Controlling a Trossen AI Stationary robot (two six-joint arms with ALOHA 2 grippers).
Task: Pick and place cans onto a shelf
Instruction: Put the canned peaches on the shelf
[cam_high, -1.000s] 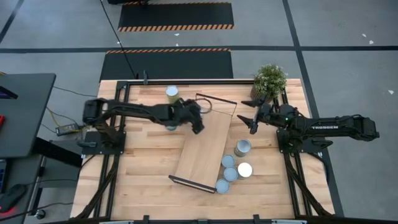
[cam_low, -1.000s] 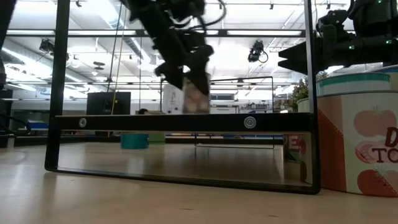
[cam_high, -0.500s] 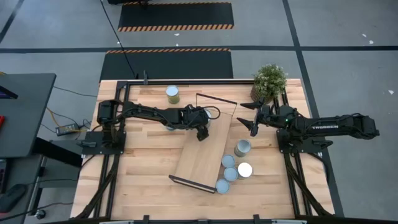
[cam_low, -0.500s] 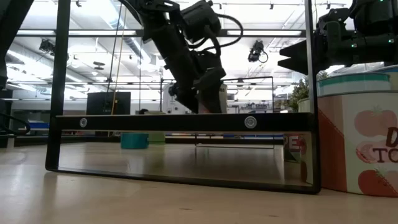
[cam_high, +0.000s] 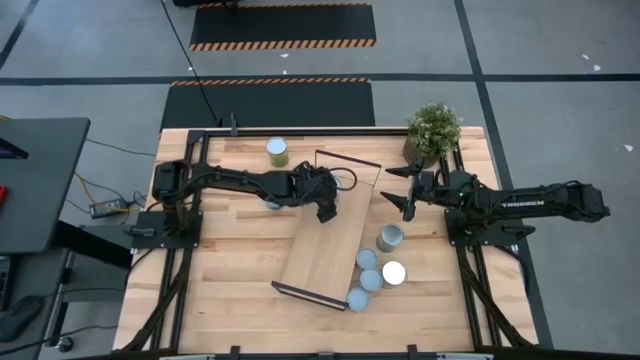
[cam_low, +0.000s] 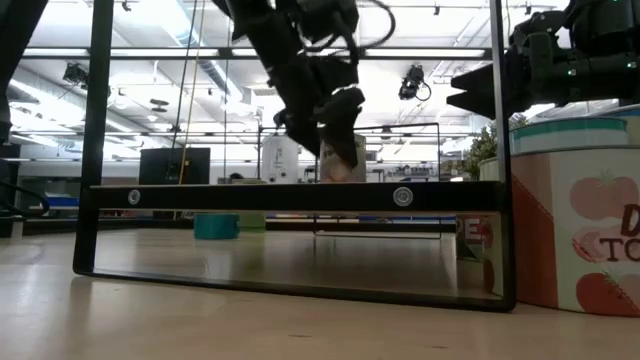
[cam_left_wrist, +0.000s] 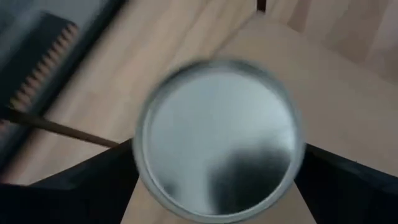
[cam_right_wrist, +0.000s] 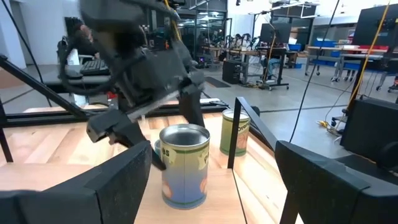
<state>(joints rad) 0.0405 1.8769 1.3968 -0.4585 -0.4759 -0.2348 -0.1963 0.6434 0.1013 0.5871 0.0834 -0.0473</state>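
High view: your left pincer (cam_high: 324, 207) sits centre frame over the upper end of the shelf (cam_high: 330, 238), which lies diagonally on the counter (cam_high: 230, 260); the can under it is hidden by the arm here. One can (cam_high: 277, 151) stands alone upper centre-left on the counter, off the shelf. A cluster of five cans (cam_high: 378, 265) sits just right of the shelf's lower half, lower right of centre. Your right pincer (cam_high: 398, 187) hovers right of centre, fingers spread wide, holding nothing, with the plant (cam_high: 433, 129) just above it. Low view: left pincer (cam_low: 330, 130) hangs at upper centre with fingers apart around a can (cam_low: 342, 165) that stands on the shelf board (cam_low: 290, 197); right pincer (cam_low: 475, 90) is at the upper right, a big labelled can (cam_low: 575, 215) fills the right edge. Left wrist view: you're looking straight down on the silvery can top (cam_left_wrist: 219, 138), centre frame, with dark fingers (cam_left_wrist: 93, 180) either side and clear of the rim, shelf wood under it. Right wrist view: the can (cam_right_wrist: 184, 164) stands upright on the shelf at centre, left pincer (cam_right_wrist: 134, 134) spread just beside it, a second can (cam_right_wrist: 235, 132) behind it to the right, and your own fingers (cam_right_wrist: 93, 186) are wide at the bottom corners.
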